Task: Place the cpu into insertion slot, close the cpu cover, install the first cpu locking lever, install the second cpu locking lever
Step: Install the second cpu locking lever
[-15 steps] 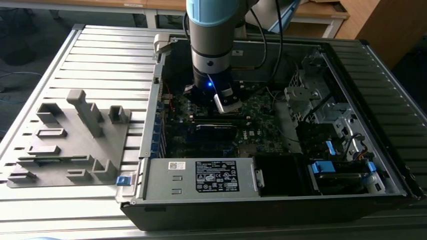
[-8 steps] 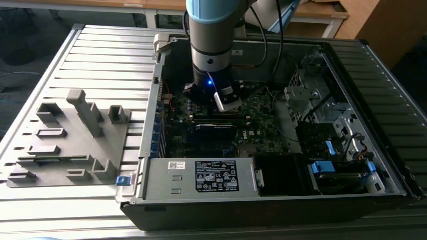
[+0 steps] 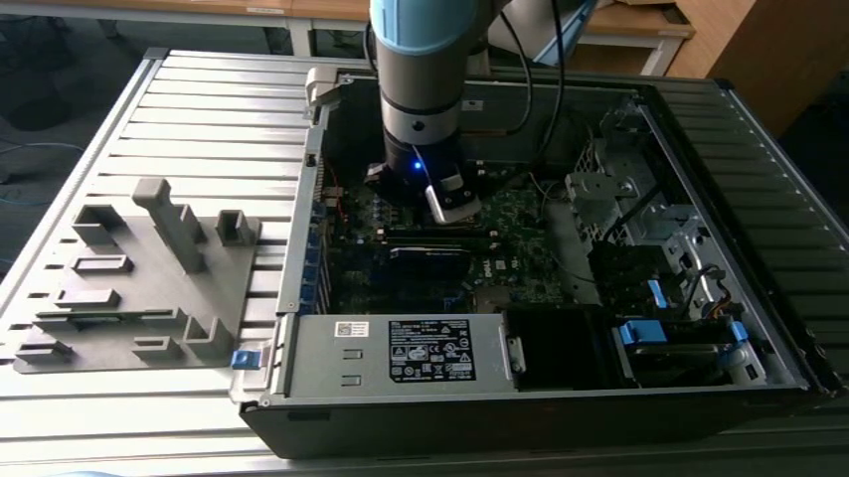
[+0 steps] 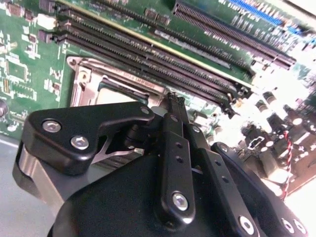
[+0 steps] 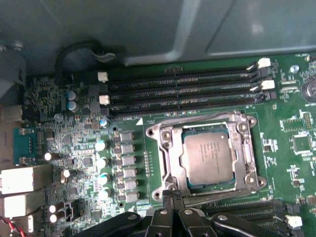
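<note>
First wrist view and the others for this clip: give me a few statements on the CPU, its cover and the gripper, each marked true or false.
1. The cpu sits inside the insertion slot. True.
2. The cpu cover stands upright, hinged open away from the socket. False: it lies flat around the chip, which shows through its window.
3. The gripper holds the chip between its fingertips. False: the fingertips are together at the socket's edge with nothing between them.
4. In the exterior view the arm reaches down into the open computer case. True.
5. The memory slots beside the socket are filled with modules. False: they are empty.
</note>
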Available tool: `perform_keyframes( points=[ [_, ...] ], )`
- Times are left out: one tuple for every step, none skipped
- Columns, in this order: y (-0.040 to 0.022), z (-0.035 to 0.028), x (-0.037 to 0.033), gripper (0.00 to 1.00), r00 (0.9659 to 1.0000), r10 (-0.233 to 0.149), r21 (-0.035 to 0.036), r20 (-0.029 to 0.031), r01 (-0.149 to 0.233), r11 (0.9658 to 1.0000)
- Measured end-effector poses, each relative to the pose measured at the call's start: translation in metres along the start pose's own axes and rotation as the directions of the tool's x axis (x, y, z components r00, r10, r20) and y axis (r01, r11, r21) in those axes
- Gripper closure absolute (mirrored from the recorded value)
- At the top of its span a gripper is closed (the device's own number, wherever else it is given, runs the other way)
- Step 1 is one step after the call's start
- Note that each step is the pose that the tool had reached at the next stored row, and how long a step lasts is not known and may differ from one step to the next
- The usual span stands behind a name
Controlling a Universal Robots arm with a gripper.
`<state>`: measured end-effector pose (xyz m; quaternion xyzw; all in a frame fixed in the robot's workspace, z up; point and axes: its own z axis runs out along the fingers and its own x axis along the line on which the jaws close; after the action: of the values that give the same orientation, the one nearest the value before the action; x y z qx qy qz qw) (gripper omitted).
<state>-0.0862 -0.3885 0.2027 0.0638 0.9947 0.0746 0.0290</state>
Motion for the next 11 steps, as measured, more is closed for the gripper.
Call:
perform_keyframes(
  points=[
    [-0.0005,0.0,-0.0001,0.89,1.0,0.0,-0.0072,-0.0009,0.0,1.0],
    [-0.001,0.0001,-0.0001,0.89,1.0,0.001,-0.0131,-0.0016,-0.001,0.9999],
    [-0.0014,0.0001,-0.0002,0.89,1.0,0.001,-0.0174,-0.0021,-0.001,0.9998],
    [-0.0019,0.0001,-0.0002,0.89,1.0,0.001,-0.021,-0.0026,-0.001,0.9998],
    [-0.0026,0.0001,-0.0003,0.89,1.0,0.002,-0.0244,-0.003,-0.002,0.9997],
    [-0.0034,0.0001,-0.0004,0.89,1.0,0.002,-0.0265,-0.0033,-0.002,0.9996],
    [-0.0041,0.0002,-0.0005,0.89,1.0,0.002,-0.0274,-0.0034,-0.002,0.9996],
    [-0.0049,0.0003,-0.0006,0.89,1.0,0.002,-0.0284,-0.0035,-0.002,0.9996],
    [-0.0058,0.0003,-0.0007,0.89,1.0,0.002,-0.0293,-0.0036,-0.002,0.9996],
    [-0.0066,0.0004,-0.0008,0.89,1.0,0.002,-0.0301,-0.0037,-0.002,0.9995],
    [-0.0075,0.0005,-0.0009,0.89,1.0,0.002,-0.031,-0.0039,-0.002,0.9995]
  ],
)
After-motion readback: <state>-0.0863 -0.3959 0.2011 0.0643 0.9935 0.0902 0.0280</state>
